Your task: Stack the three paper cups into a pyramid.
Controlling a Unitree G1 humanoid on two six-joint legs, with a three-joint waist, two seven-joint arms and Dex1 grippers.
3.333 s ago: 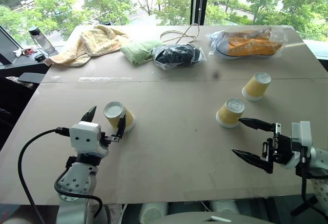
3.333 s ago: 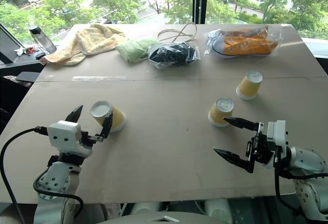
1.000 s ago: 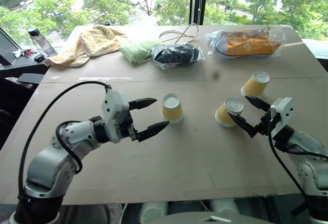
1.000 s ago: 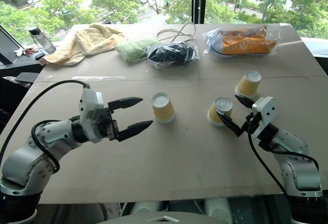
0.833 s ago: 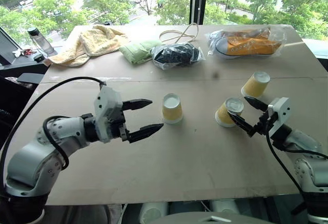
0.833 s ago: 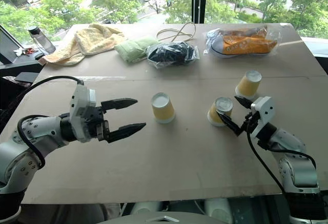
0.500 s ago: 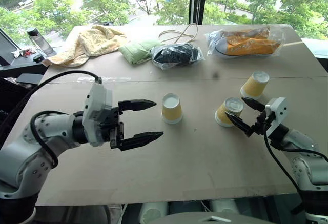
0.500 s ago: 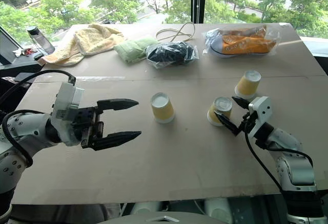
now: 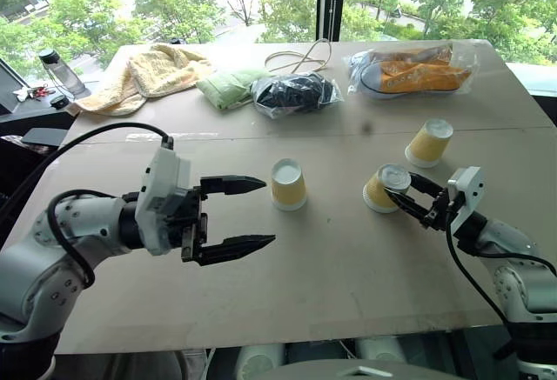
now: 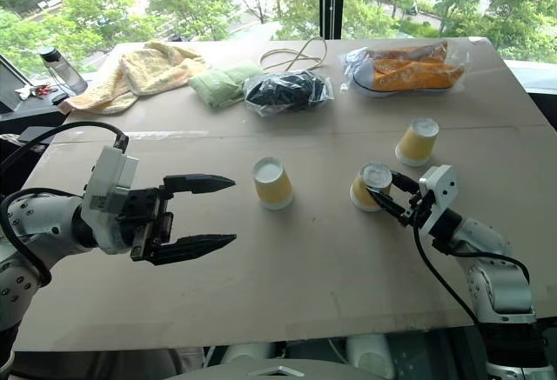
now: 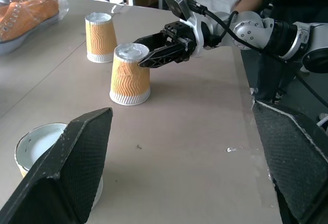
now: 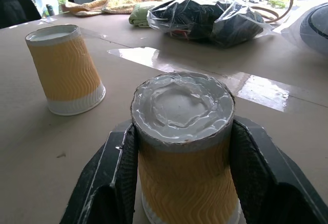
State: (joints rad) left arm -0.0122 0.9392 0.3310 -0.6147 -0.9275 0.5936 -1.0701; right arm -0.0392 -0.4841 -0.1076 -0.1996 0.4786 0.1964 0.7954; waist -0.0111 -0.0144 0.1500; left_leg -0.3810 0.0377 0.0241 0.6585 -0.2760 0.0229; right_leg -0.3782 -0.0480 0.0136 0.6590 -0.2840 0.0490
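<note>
Nearest the robot, the left gripper [image 9: 248, 215] hangs above the brown cardboard-covered table [image 9: 331, 267] with its two black fingers spread wide and nothing between them, pointing toward the middle of the table, well short of the first of the three small tapered paper cups with yellow-orange ribbed sides and white ends, the centre cup [image 9: 288, 183]. A little farther out on the robot's right, the right gripper [image 10: 389, 190] has its black fingers pressed against both sides of the second cup [image 10: 370, 187], near its upper end; the right wrist view confirms the fingers [image 12: 256, 170] hug the ribbed wall, so the grasp looks made while the cup rests on the table. The third cup [image 9: 428, 142] stands farther back and to the right, apart from the other two. All three stand upside down, long axis upright, narrow closed base up and wide rim on the table, and none leans or touches another. Judging by this, the step in hand is gathering the bottom row: no two cups yet stand side by side. The next move probably calls for carrying the held cup, upright and without crushing its thin wall, over beside the centre cup, near enough that the third can bridge both bases. At the far edge lie a pale yellow towel [image 9: 148, 71], a black plastic-wrapped bundle [image 9: 294, 93] and bagged orange shoes [image 9: 413, 69], clear of the work.
</note>
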